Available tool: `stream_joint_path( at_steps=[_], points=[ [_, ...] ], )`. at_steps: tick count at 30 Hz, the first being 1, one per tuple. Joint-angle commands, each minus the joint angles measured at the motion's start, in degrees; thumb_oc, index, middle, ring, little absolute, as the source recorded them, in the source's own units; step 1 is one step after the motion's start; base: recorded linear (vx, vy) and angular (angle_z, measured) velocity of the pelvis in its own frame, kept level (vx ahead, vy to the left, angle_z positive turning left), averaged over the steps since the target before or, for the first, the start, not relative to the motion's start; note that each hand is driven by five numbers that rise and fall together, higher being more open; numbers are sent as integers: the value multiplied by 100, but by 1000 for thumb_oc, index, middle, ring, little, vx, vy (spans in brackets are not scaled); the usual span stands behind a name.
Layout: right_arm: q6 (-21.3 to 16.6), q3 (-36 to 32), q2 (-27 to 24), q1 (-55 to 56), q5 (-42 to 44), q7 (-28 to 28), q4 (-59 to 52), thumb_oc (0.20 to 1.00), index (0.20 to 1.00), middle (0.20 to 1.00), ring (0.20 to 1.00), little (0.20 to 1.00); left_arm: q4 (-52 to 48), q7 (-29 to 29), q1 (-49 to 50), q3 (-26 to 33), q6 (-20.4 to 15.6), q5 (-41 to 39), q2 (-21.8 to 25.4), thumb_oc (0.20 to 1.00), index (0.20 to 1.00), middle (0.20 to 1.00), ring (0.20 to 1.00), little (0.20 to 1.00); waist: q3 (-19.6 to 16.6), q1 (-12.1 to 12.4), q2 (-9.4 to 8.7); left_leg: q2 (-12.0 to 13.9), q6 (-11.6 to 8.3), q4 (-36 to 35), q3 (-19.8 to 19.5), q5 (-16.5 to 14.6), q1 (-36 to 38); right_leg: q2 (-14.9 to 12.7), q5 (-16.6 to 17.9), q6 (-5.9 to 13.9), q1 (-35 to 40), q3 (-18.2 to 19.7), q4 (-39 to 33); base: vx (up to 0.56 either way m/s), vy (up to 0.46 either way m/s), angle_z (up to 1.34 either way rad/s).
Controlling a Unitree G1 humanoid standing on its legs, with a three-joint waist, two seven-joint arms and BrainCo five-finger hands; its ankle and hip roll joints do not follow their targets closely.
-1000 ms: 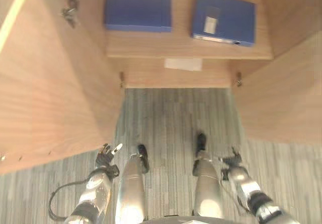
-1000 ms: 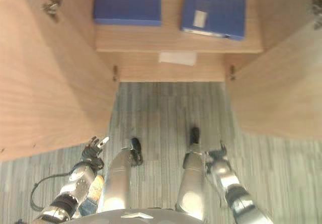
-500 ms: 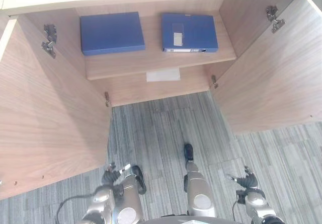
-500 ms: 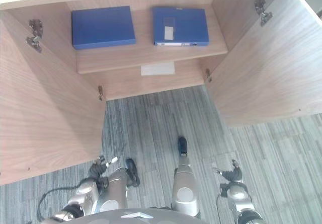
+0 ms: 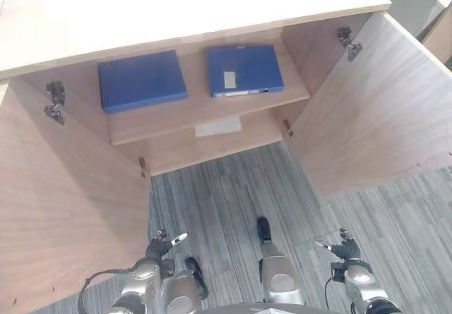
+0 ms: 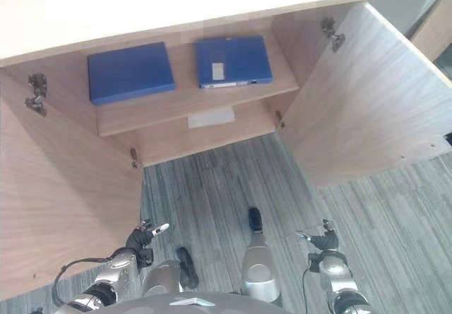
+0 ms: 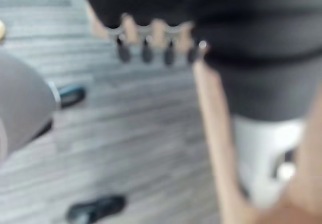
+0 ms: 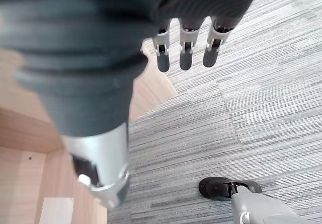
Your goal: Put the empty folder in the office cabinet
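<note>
Two blue folders lie flat on the shelf of the open wooden office cabinet (image 5: 212, 106). The left folder (image 5: 141, 81) is plain, and the right folder (image 5: 244, 69) has a small white label on its cover. My left hand (image 5: 161, 246) hangs low beside the left door, fingers relaxed and holding nothing. Over the carpet, far below the shelf, my right hand (image 5: 344, 250) also hangs low and empty. In the wrist views the left hand's fingers (image 7: 146, 49) and the right hand's fingers (image 8: 184, 50) point down at a slant toward the floor.
The cabinet's left door (image 5: 63, 208) and right door (image 5: 374, 109) stand wide open on either side. Its pale top (image 5: 176, 3) overhangs the shelf. A white slip (image 5: 217, 125) sits on the bottom board under the shelf. Grey striped carpet (image 5: 219, 194) lies between the doors.
The whole picture has shifted: the camera has moved, bringing the cabinet's top into view and making the folders look smaller. Both hands stay low and empty.
</note>
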Motion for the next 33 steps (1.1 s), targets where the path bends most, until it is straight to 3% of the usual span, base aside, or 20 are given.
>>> stream_joint_path(
  at_steps=[1,3,4,6,7,8,12,15,18,21,22,25,26,28,29,31,32,33],
  points=[
    [93,-157,-258,118,488,-312,-149,1000,1000,1000,1000,1000,-233,-3,254,-18,-30,231,140,1000,1000,1000,1000,1000,-103,-10,139,326,390,-339,4,-595,1025,-252,239,563,-641,45,-39,48,27,-19],
    [95,-249,-209,159,815,-600,-114,1000,1000,1000,1000,1000,-266,-23,257,-36,-35,248,118,1000,1000,1000,1000,1000,-120,-58,147,321,399,-351,55,-599,1073,-246,247,564,-630,82,-41,67,28,-13],
    [-22,-576,-114,226,1360,-1289,70,1000,1000,1000,1000,1000,-317,-34,276,-50,13,261,55,1000,1000,1000,1000,1000,-173,-158,180,304,429,-375,160,-627,1174,-224,259,563,-634,160,-45,127,39,-8],
    [-506,-1190,-87,287,1479,-1778,289,1000,1000,1000,1000,1000,-245,45,293,-24,27,295,-39,1000,1000,1000,1000,1000,-222,-292,231,275,463,-395,286,-678,1293,-214,270,570,-660,233,-40,196,7,-38],
    [-629,-1641,-162,302,1780,-2069,352,1000,1000,1000,1000,1000,-184,-95,310,-5,244,163,-59,1000,1000,1000,1000,1000,-259,-375,254,255,487,-359,344,-722,1359,-218,262,572,-637,270,-29,208,-78,-47],
    [-820,-1873,-183,297,2017,-2224,412,1000,1000,1000,1000,1000,-124,-161,348,-11,-305,303,-72,1000,1000,1000,1000,1000,-266,-378,255,250,500,-312,359,-761,1360,-217,251,574,-623,272,-23,189,-129,-27],
    [-1537,-2785,-388,133,2280,-2380,438,1000,1000,1000,1000,1000,24,-223,605,-104,-551,276,126,1000,1000,1000,1000,1000,-161,-273,364,280,516,-107,286,-871,1281,-302,157,564,-546,122,-23,136,-152,-8],
    [-1726,-3072,-582,76,2449,-2481,196,1000,1000,1000,1000,1000,-244,-399,764,-17,-495,277,346,1000,1000,1000,1000,1000,-137,-260,477,256,482,-107,238,-864,1296,-360,126,559,-548,74,46,148,-89,0],
    [-1610,-3313,-812,20,2718,-2338,-17,1000,1000,1000,1000,1000,-443,-451,891,13,-459,246,512,1000,1000,1000,1000,1000,-167,-287,562,248,452,-147,214,-857,1311,-372,70,533,-598,114,212,175,-135,4],
    [-1439,-3594,-1141,-57,2571,-2141,20,1000,1000,1000,1000,1000,-391,-425,1149,138,-647,169,648,1000,1000,1000,1000,1000,-327,-458,656,337,342,-291,305,-792,1557,-173,-243,337,-753,333,711,333,-295,11],
    [-1368,-3626,-1160,-5,2511,-2018,33,1000,1000,1000,1000,1000,-355,-390,1236,190,-704,137,625,1000,1000,1000,1000,1000,-401,-521,681,411,265,-297,349,-659,1680,-54,-337,244,-761,401,787,340,-297,10],
    [-1391,-3690,-1033,291,2535,-1563,-25,1000,1000,1000,1000,1000,-356,-344,1388,373,-776,-22,506,1000,1000,1000,1000,1000,-532,-674,811,738,-77,-170,427,285,1835,324,-540,-67,-673,481,876,226,-219,-2],
    [-1391,-3690,-1033,291,2535,-1563,-25,1000,1000,1000,1000,1000,-356,-344,1388,373,-776,-22,506,1000,1000,1000,1000,1000,-532,-674,811,738,-77,-170,427,285,1835,324,-540,-67,-673,481,876,101,-131,3],
    [-1541,-3690,-892,504,2519,-1222,-126,1000,1000,1000,1000,1000,-378,-298,1396,468,-775,-110,459,1000,1000,1000,1000,1000,-582,-743,856,884,-202,-34,434,698,1833,486,-588,-239,-585,441,846,100,-145,10],
    [-1763,-3539,-785,616,2667,-930,-180,1000,1000,1000,1000,1000,-326,-285,1300,549,-760,-172,371,1000,1000,1000,1000,1000,-612,-644,870,448,2,-71,155,463,1499,601,-637,-295,-440,380,827,96,-122,17],
    [-1767,-3486,-786,619,2832,-882,-228,1000,1000,1000,1000,1000,-330,-362,1259,618,-768,-90,311,1000,1000,1000,1000,1000,-653,-548,807,-26,202,-348,-22,320,1270,653,-472,-279,-447,415,731,-42,-108,15],
    [-1741,-3441,-813,594,3033,-856,-295,1000,1000,1000,1000,1000,-396,-352,1252,587,-792,17,307,1000,1000,1000,1000,1000,-662,-390,802,-708,483,-654,-446,-11,1000,818,-304,-180,-449,457,573,-128,-83,-17],
    [-1717,-3429,-832,563,3079,-866,-342,1000,1000,1000,1000,1000,-450,-323,1253,539,-812,54,327,1000,1000,1000,1000,1000,-651,-310,806,-1017,653,-777,-611,-139,882,899,-208,-131,-489,441,503,-110,-30,-42]
  ],
)
